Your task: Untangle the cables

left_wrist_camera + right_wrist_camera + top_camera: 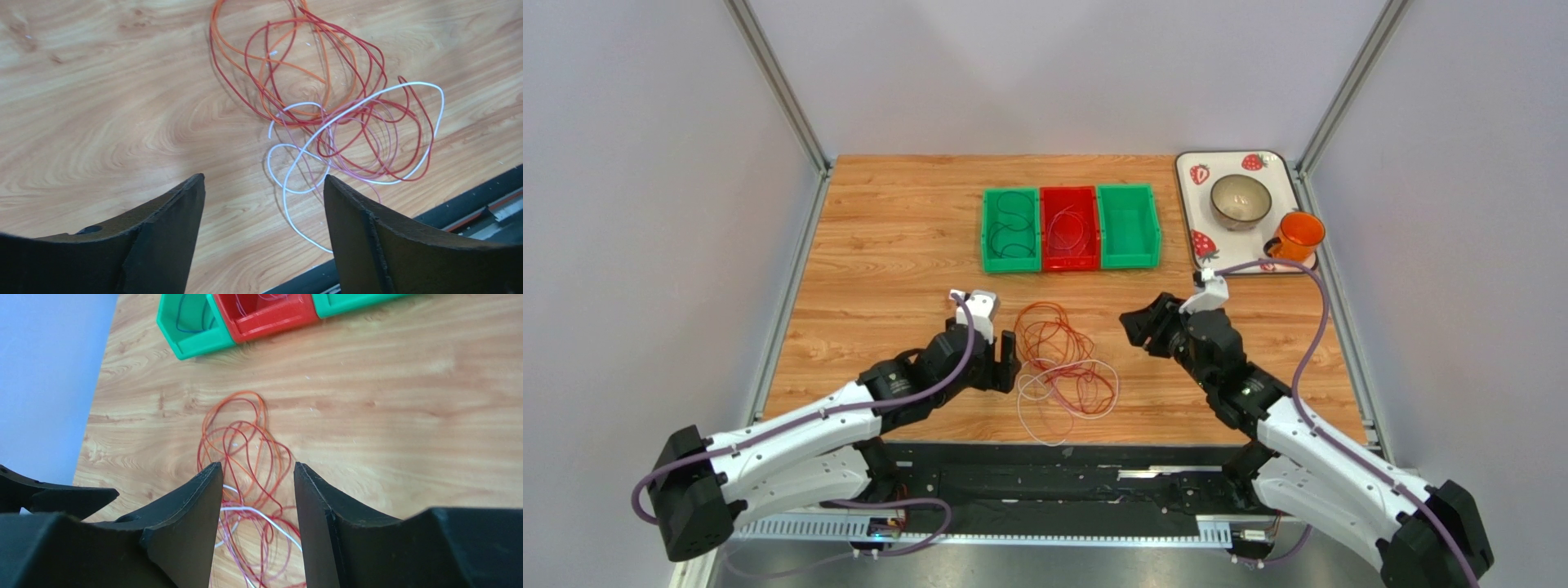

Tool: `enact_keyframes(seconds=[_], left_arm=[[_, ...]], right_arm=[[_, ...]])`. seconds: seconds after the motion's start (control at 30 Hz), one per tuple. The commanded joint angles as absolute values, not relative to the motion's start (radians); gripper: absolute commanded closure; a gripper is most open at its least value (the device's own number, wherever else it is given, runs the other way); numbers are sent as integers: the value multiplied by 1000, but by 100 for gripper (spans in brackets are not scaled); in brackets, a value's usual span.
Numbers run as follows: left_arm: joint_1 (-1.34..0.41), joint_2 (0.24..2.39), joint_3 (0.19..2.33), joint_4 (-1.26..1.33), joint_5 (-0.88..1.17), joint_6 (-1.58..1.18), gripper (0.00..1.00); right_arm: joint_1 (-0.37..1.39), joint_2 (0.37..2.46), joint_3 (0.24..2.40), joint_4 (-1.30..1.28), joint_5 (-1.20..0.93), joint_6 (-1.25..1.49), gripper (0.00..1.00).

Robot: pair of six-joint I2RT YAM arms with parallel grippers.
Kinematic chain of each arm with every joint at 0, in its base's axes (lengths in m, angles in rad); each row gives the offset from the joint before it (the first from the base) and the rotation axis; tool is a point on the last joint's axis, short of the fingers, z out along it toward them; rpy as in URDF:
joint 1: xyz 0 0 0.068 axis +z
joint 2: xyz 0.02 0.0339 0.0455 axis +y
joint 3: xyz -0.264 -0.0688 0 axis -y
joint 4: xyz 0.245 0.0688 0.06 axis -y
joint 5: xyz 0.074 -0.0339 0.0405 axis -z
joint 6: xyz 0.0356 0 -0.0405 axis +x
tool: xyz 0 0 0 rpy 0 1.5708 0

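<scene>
Tangled thin red, orange and white cables (1063, 364) lie just beside my wide-open, empty left gripper (1011, 364); my right gripper (1143, 321), half-open and empty, hovers farther off.

Bright, even light fr. above; soft faint shadows on counter (891, 221). Top view sharp; wrist views slightly soft at bottom edge.

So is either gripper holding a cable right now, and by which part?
No, nothing is held. The left gripper and right gripper both stand open, with the cables lying loose on the table.
</scene>
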State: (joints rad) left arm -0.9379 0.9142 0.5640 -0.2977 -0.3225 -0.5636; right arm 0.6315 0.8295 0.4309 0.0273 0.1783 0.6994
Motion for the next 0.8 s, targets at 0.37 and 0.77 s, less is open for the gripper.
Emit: enact_keyframes(seconds=[0.37, 0.77], left_arm=[[-959, 1281, 580, -6, -262, -650, 32], [-963, 1397, 676, -17, -281, -649, 40]], right_arm=[[758, 842, 445, -156, 322, 739, 50], [769, 839, 439, -140, 321, 729, 50]])
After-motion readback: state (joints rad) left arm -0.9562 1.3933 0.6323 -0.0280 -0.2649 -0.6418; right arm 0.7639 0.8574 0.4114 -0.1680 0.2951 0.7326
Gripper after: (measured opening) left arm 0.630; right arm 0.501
